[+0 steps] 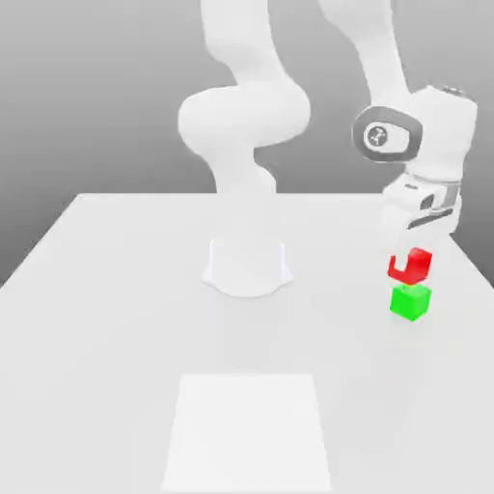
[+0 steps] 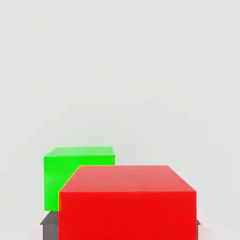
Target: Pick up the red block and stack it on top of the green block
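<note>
1. As you look at the exterior view, you find the gripper point(image 1: 409, 259) toward three o'clock from the arm's round base point(image 1: 247, 270), on the exterior view's right side of the table point(image 1: 106, 318).
2. You can see its fingers pinching the red block point(image 1: 413, 264): the cube sits between them, partly covered by a white finger point(image 1: 393, 232), and it is lifted clear of the table.
3. You will find the green block point(image 1: 410, 301) resting on the table at six o'clock from the red block, just below it.
4. You can make out no gap between the two cubes in the exterior view, so they look as if they touch.
5. In the hand view you see the red block point(image 2: 127, 202) close to the camera, with the green block point(image 2: 70, 178) partly hidden behind it, toward ten o'clock from the red one.
6. The dark strips at the red block's lower corners in the hand view are the fingertips point(image 2: 49, 225) that clamp it.
7. You also see a pale square patch point(image 1: 247, 434) on the table at six o'clock from the base, well apart from both cubes.
8. The arm's white links point(image 1: 241, 116) rise from the base and bend over toward the exterior view's right, where the hand hangs pointing downward above the cubes.
</note>
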